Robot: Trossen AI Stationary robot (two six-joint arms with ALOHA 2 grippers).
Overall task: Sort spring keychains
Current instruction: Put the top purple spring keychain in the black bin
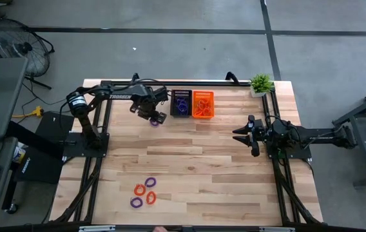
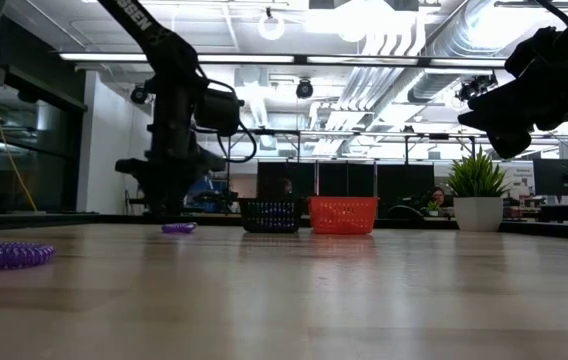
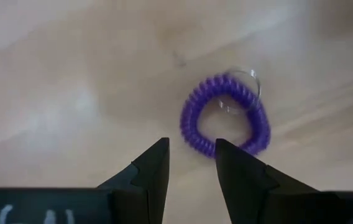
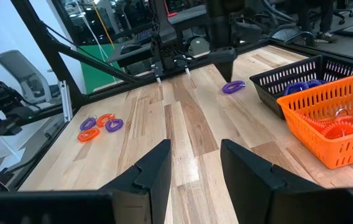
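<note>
Pale wood plank table [image 1: 196, 167] on black frame; grey concrete floor around, floor fan [image 1: 15, 45] off far left corner. Room behind: office, ceiling ducts, strip lights, monitors. Potted plant [image 1: 260, 83] at far right corner.

White lettering on left arm, only partly legible.

Left gripper [image 3: 192, 158] hovered over loose purple keychain [image 3: 226, 116] beside black basket [image 1: 181, 103]; jaws parted, nothing held. Right gripper [image 4: 195, 163] raised at right edge, jaws apart, empty.

Orange basket [image 1: 203, 104] touched black one. Remaining keychains [image 1: 144, 192], orange and purple, clustered near front left.
</note>
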